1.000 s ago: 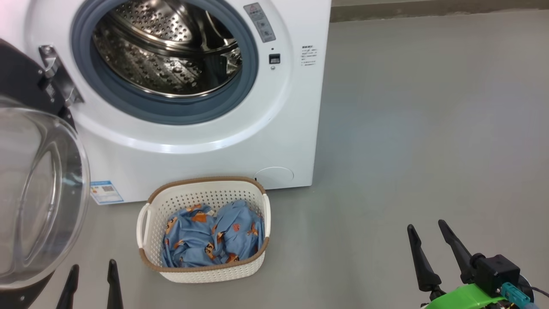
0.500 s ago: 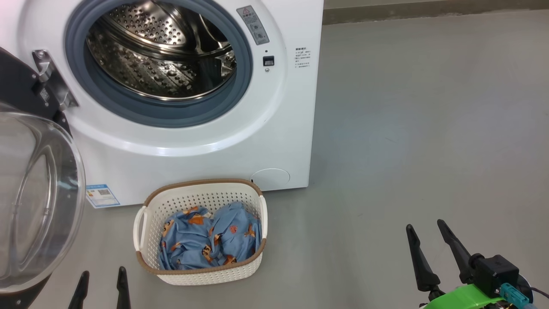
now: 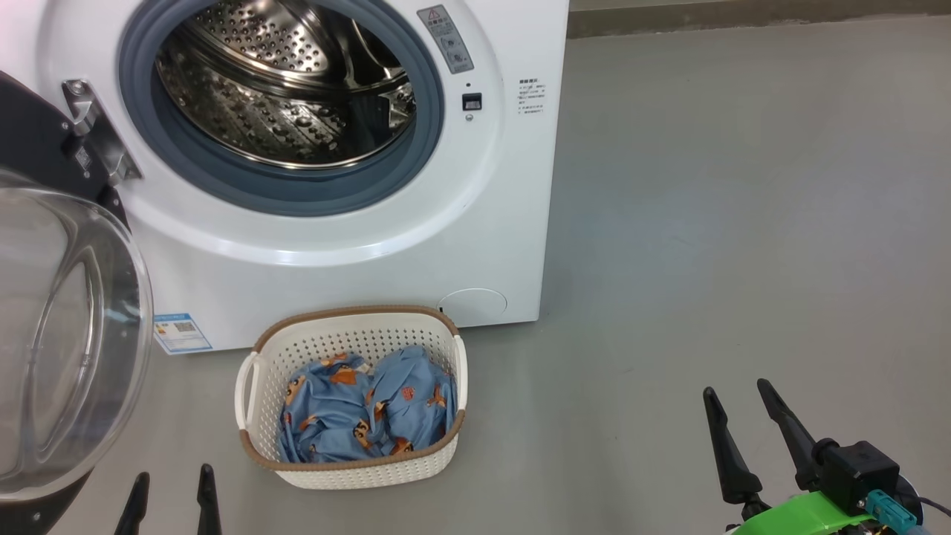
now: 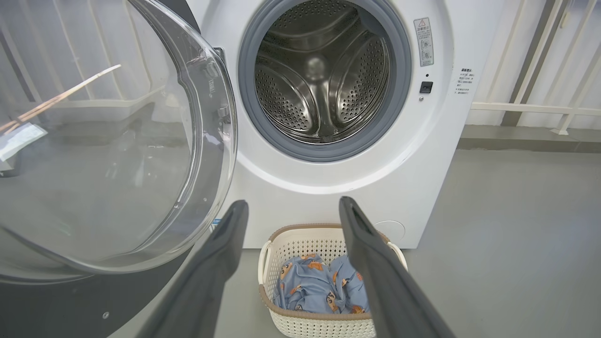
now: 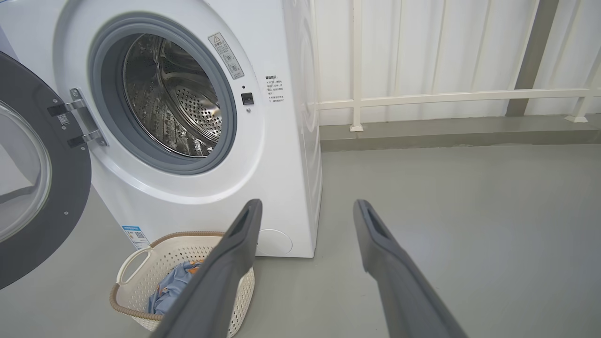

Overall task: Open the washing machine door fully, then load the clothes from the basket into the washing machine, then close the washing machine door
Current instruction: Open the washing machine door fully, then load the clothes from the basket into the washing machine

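Grey floor (image 3: 706, 223) spreads under everything, and in the right wrist view a white railing (image 5: 446, 96) bounds it at the back. On it stands the white washing machine (image 3: 334, 275), its mouth uncovered so that the perforated steel drum (image 3: 282, 89) shows inside the grey-blue gasket (image 3: 297, 197). The door (image 5: 70, 197) hangs swung out on the machine's left side from a metal hinge (image 3: 100, 134). Its clear glass bowl (image 3: 67, 334) bulges toward the camera at the left edge of the head view. Just in front of the machine, on the floor below the drum opening, sits the cream basket (image 3: 356, 338) with its brown rim and 2 white handles. The light-blue clothes (image 3: 371, 416) lie crumpled inside it. The left tool (image 3: 173, 474) hovers low between the door's lower edge and the basket, released, its 2 fingers spread and grasping nothing. The right tool (image 3: 736, 388) hangs over the floor well to the right of the basket, likewise released. A blue energy label (image 3: 178, 332) sits low on the machine's front at the left, and a round cover (image 3: 473, 306) sits low at the right, just behind the basket's far right corner.
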### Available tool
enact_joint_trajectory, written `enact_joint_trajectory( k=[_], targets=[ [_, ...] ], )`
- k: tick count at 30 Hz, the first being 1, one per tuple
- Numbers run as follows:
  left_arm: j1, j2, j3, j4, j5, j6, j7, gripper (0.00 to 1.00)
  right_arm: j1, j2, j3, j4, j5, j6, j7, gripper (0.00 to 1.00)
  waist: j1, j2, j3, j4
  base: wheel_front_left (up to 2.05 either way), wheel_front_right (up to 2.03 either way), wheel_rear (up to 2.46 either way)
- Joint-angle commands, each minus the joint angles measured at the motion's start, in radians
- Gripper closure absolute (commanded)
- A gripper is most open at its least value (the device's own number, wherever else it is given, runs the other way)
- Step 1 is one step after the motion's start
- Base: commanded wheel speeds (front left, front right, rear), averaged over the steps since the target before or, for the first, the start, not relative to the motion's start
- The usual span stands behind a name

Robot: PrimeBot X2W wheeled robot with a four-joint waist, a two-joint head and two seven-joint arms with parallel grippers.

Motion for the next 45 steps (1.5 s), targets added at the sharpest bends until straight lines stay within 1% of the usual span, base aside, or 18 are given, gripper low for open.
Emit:
enact_joint_trajectory(
  k=[1,11,23,29,45],
  targets=[
    [-0.036,0.012,0.036,-0.017,0.0,-0.009,-0.008,0.0,-0.016,-0.002,0.023,-0.026,-0.012,0.002,-0.012,0.0,0.0,-0.0001,0.0,0.0,0.0,0.0,0.0],
    [-0.049,0.012,0.04,-0.002,-0.006,-0.018,-0.008,0.0,-0.021,-0.001,0.022,-0.027,-0.015,0.002,-0.012,0.0,0.0,-0.0001,0.011,0.006,0.56,-0.56,0.0],
    [-0.068,0.012,0.053,-0.008,-0.023,-0.015,-0.008,0.0,-0.027,0.0,0.019,-0.027,-0.011,0.002,-0.012,0.0,0.0,-0.0001,0.033,0.01,1.83,-1.8,-0.03],
    [-0.073,0.012,0.054,0.003,-0.022,-0.012,-0.008,0.0,-0.032,0.0,0.022,-0.026,-0.01,0.002,-0.012,0.0,0.0,-0.0001,0.04,0.011,1.23,-1.23,0.0],
    [-0.073,0.012,0.053,0.018,-0.031,-0.011,-0.008,0.0,-0.032,0.0,0.023,-0.019,-0.01,0.002,-0.012,0.0,0.0,-0.0001,0.036,0.01,0.16,-0.16,0.0]
  ],
)
